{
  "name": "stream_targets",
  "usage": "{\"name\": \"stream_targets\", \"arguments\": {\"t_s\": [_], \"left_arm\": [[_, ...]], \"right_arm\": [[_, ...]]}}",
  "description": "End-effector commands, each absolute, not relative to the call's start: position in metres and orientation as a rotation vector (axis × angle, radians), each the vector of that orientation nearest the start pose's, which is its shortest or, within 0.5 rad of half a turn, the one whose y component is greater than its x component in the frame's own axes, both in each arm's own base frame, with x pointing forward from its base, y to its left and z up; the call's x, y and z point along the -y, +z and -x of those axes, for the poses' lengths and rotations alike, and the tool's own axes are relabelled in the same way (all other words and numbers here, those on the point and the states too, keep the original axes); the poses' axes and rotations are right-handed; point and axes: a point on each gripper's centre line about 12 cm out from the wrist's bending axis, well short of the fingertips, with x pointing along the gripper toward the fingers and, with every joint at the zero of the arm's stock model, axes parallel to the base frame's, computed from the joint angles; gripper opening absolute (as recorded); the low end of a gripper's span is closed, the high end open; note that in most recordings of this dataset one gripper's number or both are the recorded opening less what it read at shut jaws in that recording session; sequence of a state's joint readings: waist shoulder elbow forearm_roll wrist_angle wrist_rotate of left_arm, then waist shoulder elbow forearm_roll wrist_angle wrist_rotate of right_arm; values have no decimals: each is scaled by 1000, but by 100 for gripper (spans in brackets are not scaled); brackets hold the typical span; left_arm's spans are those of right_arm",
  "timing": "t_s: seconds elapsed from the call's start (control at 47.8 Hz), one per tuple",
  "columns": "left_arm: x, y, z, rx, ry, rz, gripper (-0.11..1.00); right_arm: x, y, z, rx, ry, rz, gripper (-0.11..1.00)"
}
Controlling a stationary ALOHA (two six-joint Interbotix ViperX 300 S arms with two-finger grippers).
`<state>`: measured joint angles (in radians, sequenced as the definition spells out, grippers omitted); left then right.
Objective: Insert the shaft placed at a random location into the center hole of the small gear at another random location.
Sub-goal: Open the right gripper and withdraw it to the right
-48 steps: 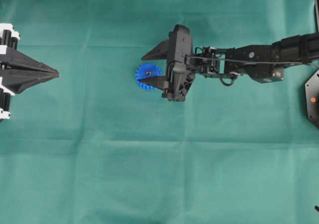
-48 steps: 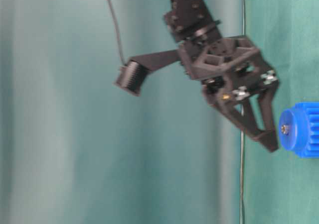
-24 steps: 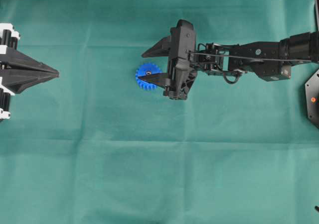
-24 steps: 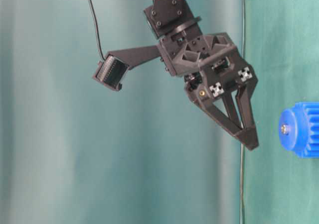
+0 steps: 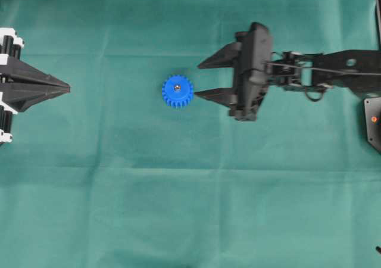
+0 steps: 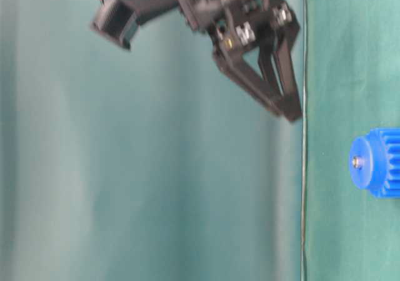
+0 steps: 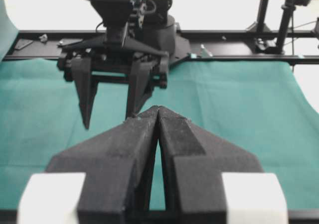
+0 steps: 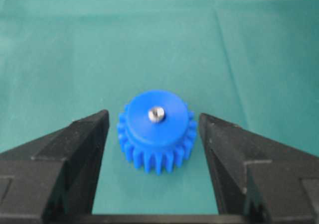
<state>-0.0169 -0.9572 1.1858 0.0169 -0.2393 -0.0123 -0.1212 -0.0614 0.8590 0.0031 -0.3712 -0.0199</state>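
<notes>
On my overhead view the small gear point(image 5: 177, 91) lies flat on the green cloth of the desk point(image 5: 178, 208), a little left of the frame's centre and in its upper half, and I can see the silvery end of the shaft point(image 5: 177, 87) standing in the center hole point(image 5: 177, 88) of its blue face. The right tool point(image 5: 199, 78) sits just to the right of the gear, clear of it, with its two black fingers point(image 5: 214, 94) spread wide and pointing left; nothing is between them. From the right wrist camera I look straight down between those spread fingers at the gear, which sits in the middle of the frame with the pin's shiny tip point(image 8: 156, 114) poking out of its hub, and neither finger touches the teeth. The table-level view is turned on its side: there the gear shows at the right edge with the pin end on its face, and the right tool hangs near the top of the frame, apart from it. The left tool point(image 5: 68, 89) rests at the far left edge of the overhead view, its fingers pressed together into a point and holding nothing.
</notes>
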Motion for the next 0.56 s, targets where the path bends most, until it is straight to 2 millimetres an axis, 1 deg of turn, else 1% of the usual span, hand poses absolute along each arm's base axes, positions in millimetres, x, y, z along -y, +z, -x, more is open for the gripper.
{"name": "stream_targets", "arguments": {"t_s": [0.0, 0.125, 0.334, 0.481, 0.543], "left_arm": [[4, 287, -201, 25, -23, -4, 0], [4, 286, -202, 21, -21, -2, 0], [4, 286, -201, 20, -21, -2, 0], [4, 286, -201, 20, -21, -4, 0], [4, 286, -202, 21, -21, -4, 0]], "right_arm": [[42, 183, -344, -379, -117, -7, 72], [39, 191, -324, -358, -117, -6, 72], [35, 196, -291, -350, -120, -11, 72], [34, 200, -275, -335, -127, -23, 72], [34, 201, -272, -331, -128, -25, 72]]}}
